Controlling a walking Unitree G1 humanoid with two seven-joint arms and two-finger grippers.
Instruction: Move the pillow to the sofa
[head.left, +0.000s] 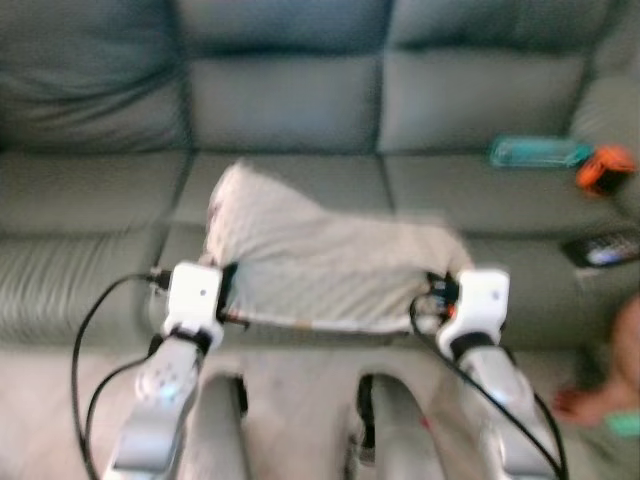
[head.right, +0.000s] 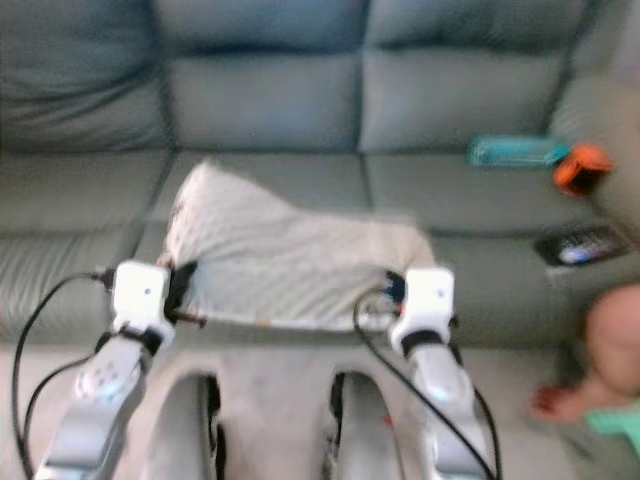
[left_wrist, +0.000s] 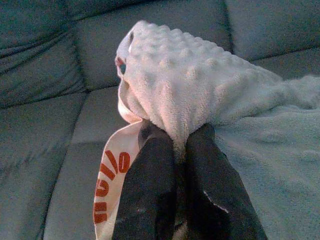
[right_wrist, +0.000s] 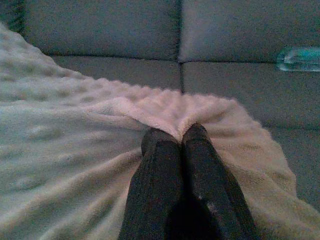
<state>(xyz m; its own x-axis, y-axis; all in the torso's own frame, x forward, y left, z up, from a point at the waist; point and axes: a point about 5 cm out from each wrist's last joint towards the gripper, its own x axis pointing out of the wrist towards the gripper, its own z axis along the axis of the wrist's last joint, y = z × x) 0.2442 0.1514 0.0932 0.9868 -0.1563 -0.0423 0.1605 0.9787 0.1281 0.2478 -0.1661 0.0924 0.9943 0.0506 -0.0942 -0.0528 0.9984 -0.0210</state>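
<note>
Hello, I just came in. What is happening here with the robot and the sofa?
The robot stands in front of the grey sofa and holds a white fluffy pillow by two corners. The left tool is shut on one corner, next to a label with red letters, and the right tool is shut on the other. The pillow is held up over the seat cushions. At the right end of the sofa are a teal object, an orange one and a remote control.
</note>
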